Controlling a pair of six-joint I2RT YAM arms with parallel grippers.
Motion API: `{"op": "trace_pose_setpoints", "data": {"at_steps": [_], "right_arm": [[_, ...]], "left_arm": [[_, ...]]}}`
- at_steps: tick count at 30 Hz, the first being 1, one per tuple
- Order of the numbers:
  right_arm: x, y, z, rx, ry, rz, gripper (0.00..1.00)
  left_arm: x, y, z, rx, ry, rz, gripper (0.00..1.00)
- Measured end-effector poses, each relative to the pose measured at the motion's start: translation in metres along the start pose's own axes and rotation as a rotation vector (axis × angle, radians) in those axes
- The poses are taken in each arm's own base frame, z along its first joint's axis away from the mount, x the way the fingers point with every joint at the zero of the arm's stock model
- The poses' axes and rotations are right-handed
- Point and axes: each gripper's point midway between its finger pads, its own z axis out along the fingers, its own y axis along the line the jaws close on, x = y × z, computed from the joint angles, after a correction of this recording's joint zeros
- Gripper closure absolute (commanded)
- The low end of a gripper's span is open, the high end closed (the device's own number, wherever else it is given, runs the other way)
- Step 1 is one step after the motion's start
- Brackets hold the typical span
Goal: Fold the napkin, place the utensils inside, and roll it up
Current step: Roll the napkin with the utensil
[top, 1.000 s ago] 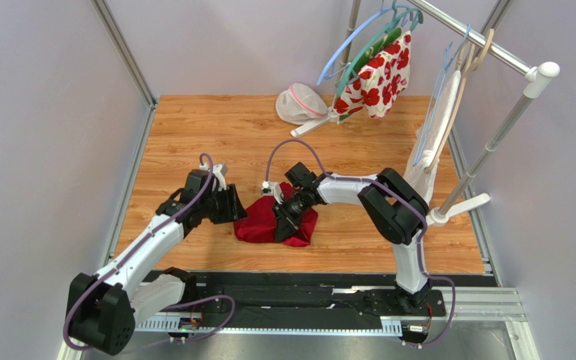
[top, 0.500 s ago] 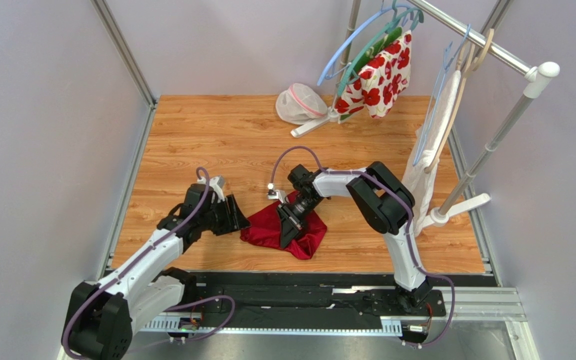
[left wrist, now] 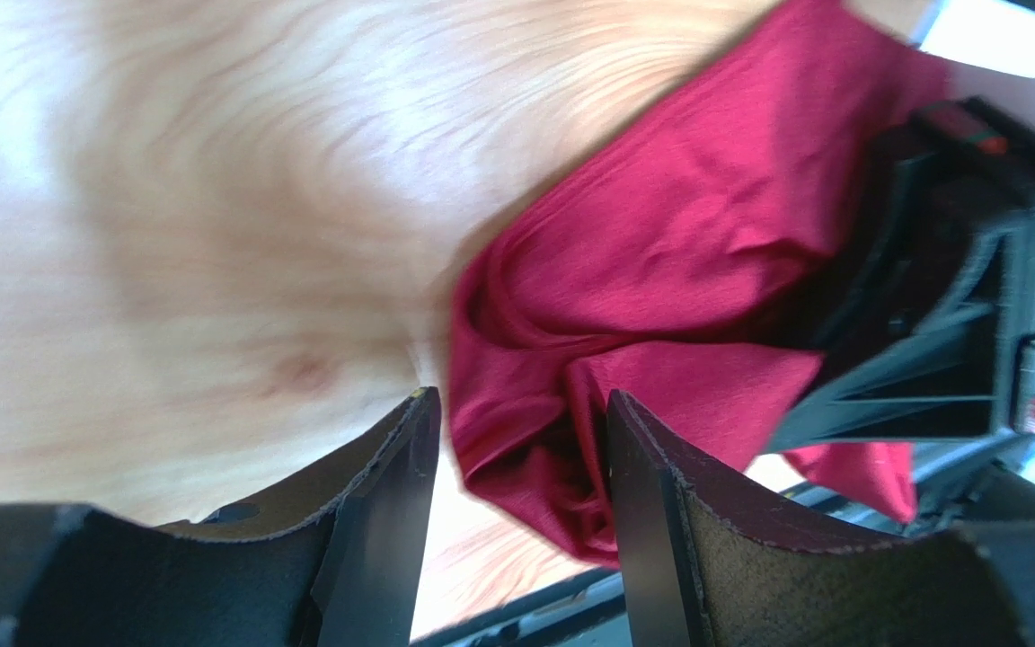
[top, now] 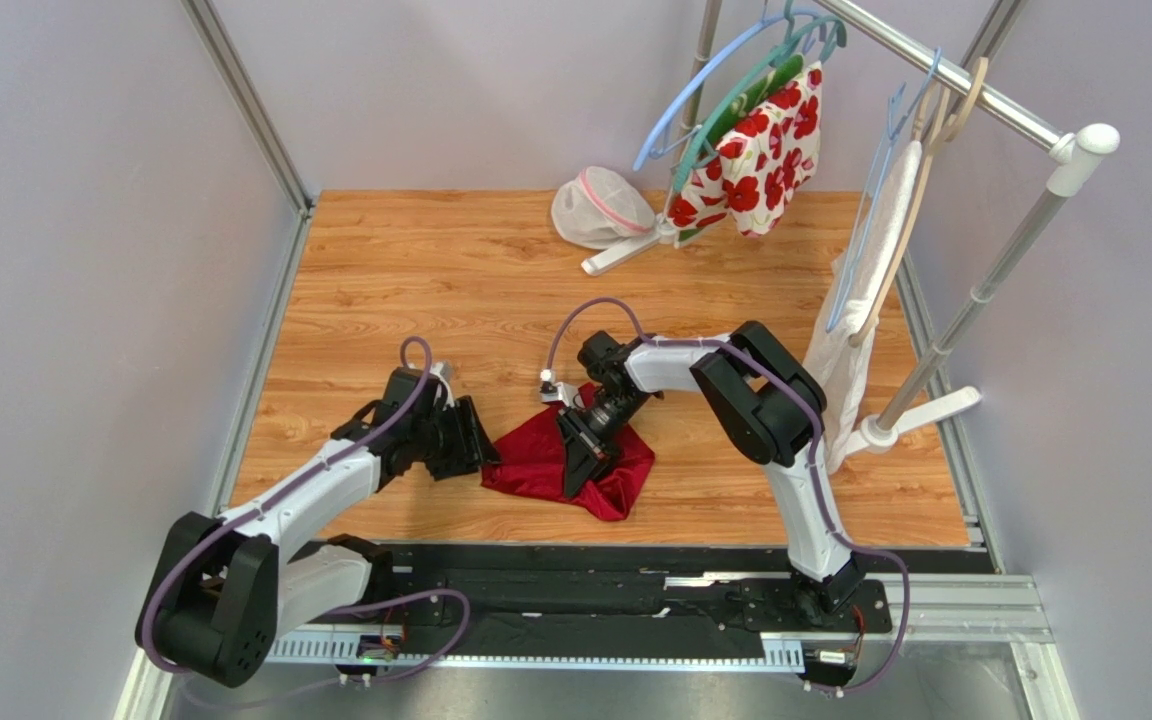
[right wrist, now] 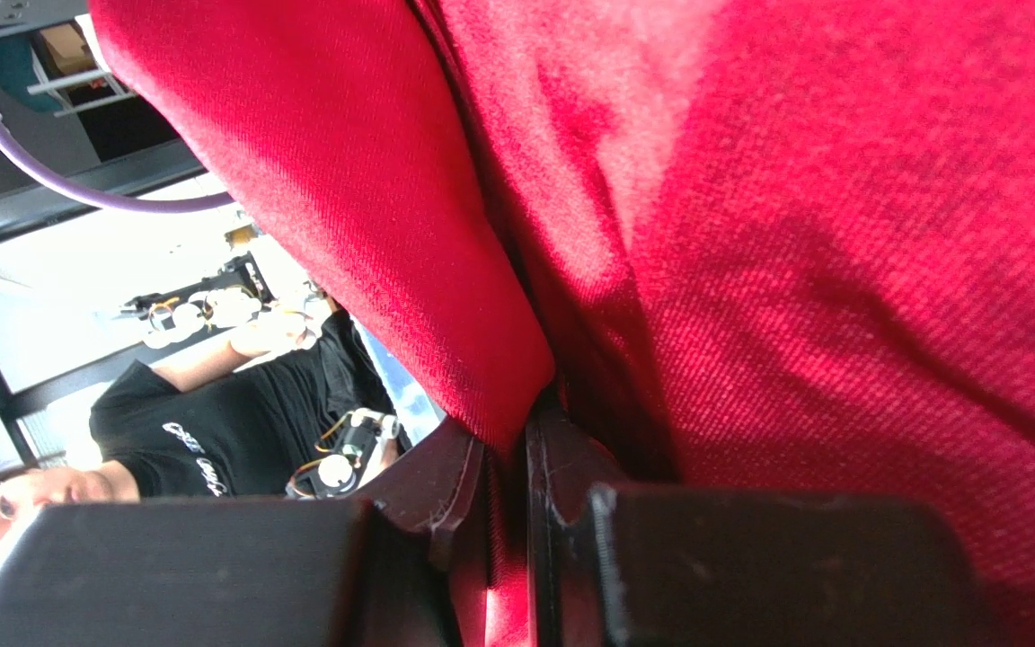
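Observation:
The dark red napkin (top: 545, 458) lies bunched on the wooden table near the front edge. My right gripper (top: 582, 458) is shut on a fold of the napkin (right wrist: 780, 229); red cloth fills the right wrist view and runs down between the jaws. My left gripper (top: 480, 446) is open at the napkin's left edge. In the left wrist view a crumpled lobe of the napkin (left wrist: 618, 310) sits between and just beyond the two spread fingers (left wrist: 388, 499). No spoon or other utensil shows in any view.
A clothes rack stands at the back right with a white cloth with red flowers (top: 755, 150) on hangers and a white towel (top: 868, 270). A white mesh bag (top: 600, 207) lies at the back. The black base rail (top: 612, 593) runs along the table's front edge.
The left gripper has moved down and right to the napkin's left edge. The right gripper has pulled the napkin slightly toward the front; the cloth has spread a little.

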Motion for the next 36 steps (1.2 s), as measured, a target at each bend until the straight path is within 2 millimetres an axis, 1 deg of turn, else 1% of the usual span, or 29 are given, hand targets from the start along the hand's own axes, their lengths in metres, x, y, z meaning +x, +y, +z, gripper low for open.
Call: {"op": "trace_pose_setpoints", "data": {"at_steps": [2,5,6,14,17,19,20,22,23,25,26,28,29,31,32,34,35,36], "right_arm": [[0.000,0.000,0.000,0.006,0.001,0.013,1.00],[0.000,-0.001,0.000,0.012,0.001,0.027,1.00],[0.000,-0.001,0.000,0.013,0.002,0.030,1.00],[0.000,-0.001,-0.001,0.014,0.000,0.048,1.00],[-0.001,-0.002,-0.001,0.014,0.000,0.056,1.00],[-0.001,-0.002,-0.002,0.014,0.000,0.059,1.00],[-0.001,-0.002,-0.002,0.014,-0.001,0.060,1.00],[-0.001,-0.002,-0.002,0.014,-0.002,0.062,1.00],[-0.001,-0.002,-0.002,0.014,-0.002,0.063,1.00],[-0.001,-0.002,-0.002,0.015,-0.002,0.068,1.00],[-0.001,-0.002,-0.002,0.015,-0.002,0.068,1.00],[-0.001,-0.002,-0.002,0.015,-0.003,0.071,0.99],[-0.001,-0.002,-0.002,0.015,-0.003,0.074,0.96],[-0.001,-0.002,-0.002,0.015,-0.004,0.078,0.91],[-0.001,-0.002,-0.002,0.014,-0.004,0.078,0.83],[-0.002,-0.002,-0.003,0.014,-0.006,0.082,0.75],[-0.002,-0.003,-0.003,0.020,-0.008,0.082,0.64],[-0.002,-0.004,-0.003,0.021,-0.010,0.085,0.56]], "left_arm": [[0.001,0.005,-0.003,-0.036,0.008,-0.005,0.43],[-0.005,0.004,-0.009,-0.056,-0.006,-0.006,0.42],[-0.006,0.003,-0.010,-0.055,-0.010,-0.005,0.26],[-0.001,-0.006,-0.008,-0.005,0.014,-0.036,0.25],[0.005,-0.004,-0.006,0.000,0.033,-0.050,0.27],[0.008,-0.003,-0.005,-0.005,0.048,-0.056,0.32],[0.010,-0.002,-0.004,-0.007,0.055,-0.060,0.39],[0.013,-0.001,-0.002,-0.008,0.074,-0.070,0.44],[0.015,-0.002,-0.001,0.000,0.081,-0.076,0.53],[0.018,-0.004,0.002,0.020,0.093,-0.088,0.63],[0.020,-0.005,0.003,0.033,0.097,-0.096,0.74],[0.022,-0.006,0.006,0.051,0.105,-0.110,0.86],[0.023,-0.007,0.007,0.058,0.109,-0.115,0.98],[0.024,-0.009,0.009,0.067,0.116,-0.119,1.00],[0.024,-0.009,0.010,0.070,0.119,-0.117,1.00],[0.025,-0.009,0.012,0.068,0.132,-0.116,1.00],[0.025,-0.009,0.013,0.065,0.140,-0.113,1.00],[0.024,-0.009,0.013,0.063,0.145,-0.111,1.00]]}}
